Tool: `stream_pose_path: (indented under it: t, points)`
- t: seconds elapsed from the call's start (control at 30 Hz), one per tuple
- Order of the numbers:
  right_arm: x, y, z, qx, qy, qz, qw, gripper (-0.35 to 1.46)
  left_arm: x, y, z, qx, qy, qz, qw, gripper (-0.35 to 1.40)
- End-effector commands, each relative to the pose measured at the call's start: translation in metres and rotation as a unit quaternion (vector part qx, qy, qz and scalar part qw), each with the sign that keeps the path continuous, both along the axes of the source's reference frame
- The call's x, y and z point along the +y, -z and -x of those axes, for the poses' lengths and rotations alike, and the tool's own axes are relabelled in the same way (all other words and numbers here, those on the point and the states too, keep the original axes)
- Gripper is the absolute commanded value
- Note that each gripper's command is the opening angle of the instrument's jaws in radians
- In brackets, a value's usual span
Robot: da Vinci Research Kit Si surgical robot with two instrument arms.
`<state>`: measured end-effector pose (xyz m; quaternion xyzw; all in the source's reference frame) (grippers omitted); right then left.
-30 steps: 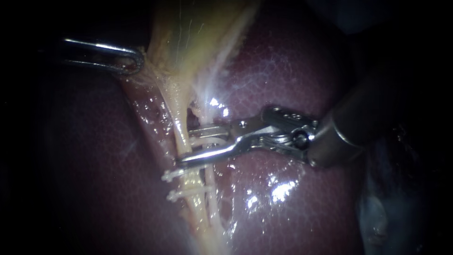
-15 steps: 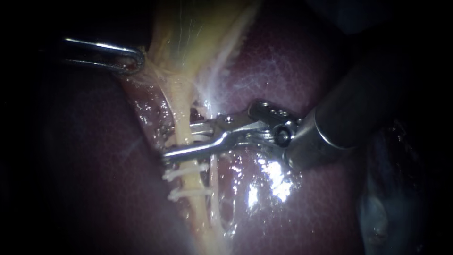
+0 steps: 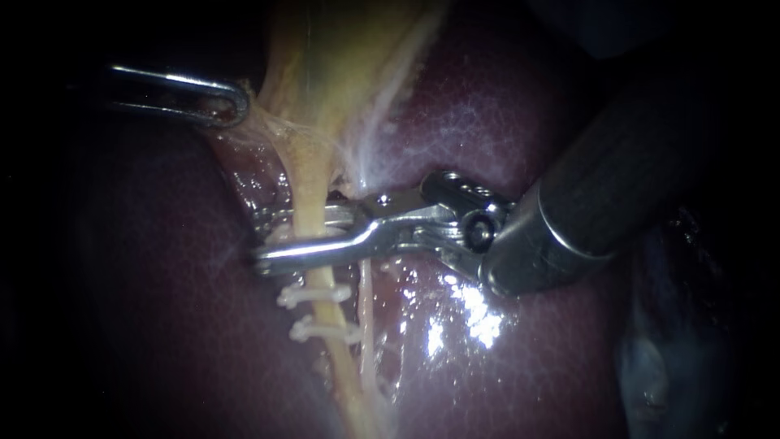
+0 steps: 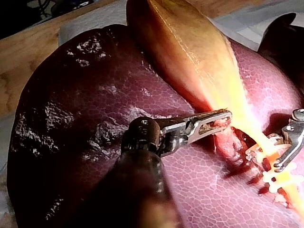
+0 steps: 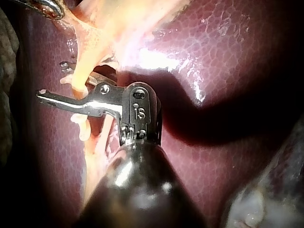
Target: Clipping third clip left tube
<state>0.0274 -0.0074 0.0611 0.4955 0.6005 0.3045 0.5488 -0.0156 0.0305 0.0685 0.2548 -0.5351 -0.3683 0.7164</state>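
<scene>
Jaws on the right instrument [image 3: 258, 241] are standing spread and straddling the left tube [image 3: 313, 175]. One jaw is crossing in front of the tube and the other is passing behind it. Both tips are sticking out past the tube's far side. I can't tell if either jaw is pressing on the tube yet.

Left tube is running down from the gallbladder [image 3: 341, 57] and lying on the liver [image 3: 504, 366]. Two white clips [image 3: 313, 294] are sitting across the tube, just beyond the jaws on the side away from the gallbladder, one after the other with a short gap between them. A thin pale tube [image 3: 364, 284] is running just beside the left tube, on the right instrument's shaft side, under that instrument's jaws.

Left instrument [image 3: 236, 102] is holding up-tube, near where the left tube is widening into the gallbladder and well apart from the clips. Its jaws are pinching the gallbladder's edge, and stringy tissue is stretching from there toward the tube.
</scene>
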Motion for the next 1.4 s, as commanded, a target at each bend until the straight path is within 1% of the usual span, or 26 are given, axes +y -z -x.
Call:
stream_pose_path:
  t: [0.03, 0.27, 0.57, 0.67, 0.73, 0.83, 1.4]
  points:
    - [0.0, 0.0, 0.0, 0.0, 0.0, 0.0, 1.0, 0.48, 0.0, 0.0, 0.0, 0.0, 0.0, 0.0, 1.0, -0.35]
    - [0.0001, -0.0003, 0.0002, -0.004, 0.003, -0.007, 1.0, 0.41, -0.0001, -0.0001, 0.0, 0.0, 0.0, 0.0, 1.0, -0.35]
    - [0.0004, -0.001, 0.0009, -0.009, 0.003, -0.01, 0.9999, 0.13, -0.0001, -0.0002, 0.0001, 0.0, -0.001, 0.0, 1.0, -0.35]
    - [0.0005, -0.0011, 0.0009, -0.009, 0.003, -0.01, 0.9999, -0.01, -0.0001, -0.0003, 0.0001, 0.0, -0.001, 0.0, 1.0, -0.35]
    - [0.0005, -0.0011, 0.0009, -0.009, 0.003, -0.01, 0.9999, -0.19, -0.0001, -0.0003, 0.0001, -0.001, -0.001, 0.0, 1.0, -0.35]
    - [0.0005, -0.0011, 0.0007, -0.009, 0.002, -0.01, 0.9999, -0.35, -0.0001, -0.0003, 0.0001, -0.001, -0.001, 0.0, 1.0, -0.35]
    - [0.0006, -0.0013, 0.001, -0.016, 0.004, -0.023, 0.9996, -0.35, -0.0001, -0.0002, 0.0, -0.001, -0.001, 0.0, 1.0, -0.35]
